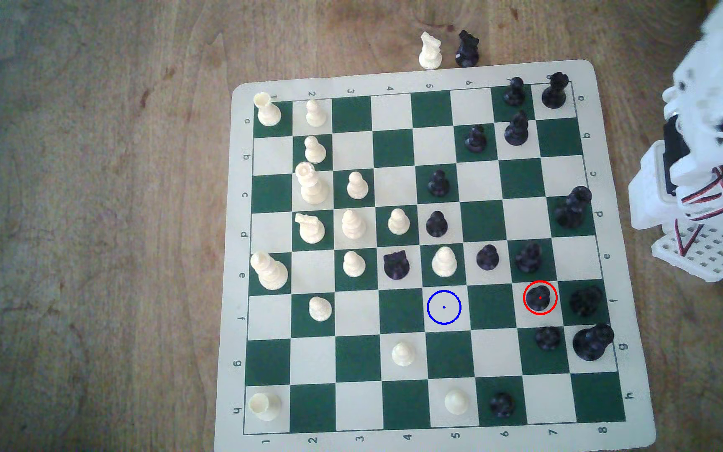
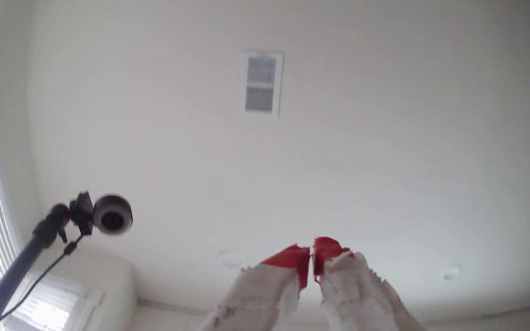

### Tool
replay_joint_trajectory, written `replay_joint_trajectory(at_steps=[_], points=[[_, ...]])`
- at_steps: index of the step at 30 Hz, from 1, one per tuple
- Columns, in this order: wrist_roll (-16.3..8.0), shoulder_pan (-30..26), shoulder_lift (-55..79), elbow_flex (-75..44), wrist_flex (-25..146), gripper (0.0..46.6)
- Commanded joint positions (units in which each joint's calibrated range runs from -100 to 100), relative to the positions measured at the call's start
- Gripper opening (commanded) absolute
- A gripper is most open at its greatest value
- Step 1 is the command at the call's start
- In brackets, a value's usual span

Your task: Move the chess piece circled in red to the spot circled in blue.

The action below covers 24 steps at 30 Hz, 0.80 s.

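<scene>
The black pawn [image 1: 539, 297] stands inside a thin red ring on a cream square near the exterior view's right side of the green-and-cream chess mat [image 1: 620, 243]. Two squares toward the exterior view's left, a bare cream square carries the blue ring with its centre dot [image 1: 443, 307]. The white arm [image 1: 707, 143] is folded up off the mat at the exterior view's right edge, far from both. In the wrist view my gripper [image 2: 311, 251] points up at the ceiling, its red-taped fingertips [image 2: 300, 257] pressed together with nothing between them.
Black pieces crowd the pawn: one [image 1: 586, 300] beside it toward the exterior view's right, one [image 1: 547, 338] below, one [image 1: 528, 257] above. A white bishop [image 1: 443, 260] stands just above the blue-ringed square. Two knights [image 1: 430, 51] stand off the mat. A camera on a pole [image 2: 112, 214] hangs overhead.
</scene>
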Motion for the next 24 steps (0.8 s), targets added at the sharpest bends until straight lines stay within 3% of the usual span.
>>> replay_joint_trajectory(at_steps=[1, 5, 11, 13, 19, 20, 21, 24], points=[[-0.15, 0.78, -0.20, -4.36, 19.92, 0.2], [-0.29, 2.42, -0.20, -12.15, 46.12, 0.2], [-0.34, 2.34, -0.20, -19.95, 67.74, 0.4], [-0.34, 2.03, -0.20, -23.85, 78.47, 3.6], [-1.27, -0.87, 4.13, -35.27, 105.75, 1.3], [-2.39, -1.96, 5.58, -36.99, 108.69, 0.3], [-5.23, -3.13, 8.55, -40.71, 114.10, 0.3], [-6.84, -5.72, 14.32, -46.24, 122.95, 0.3]])
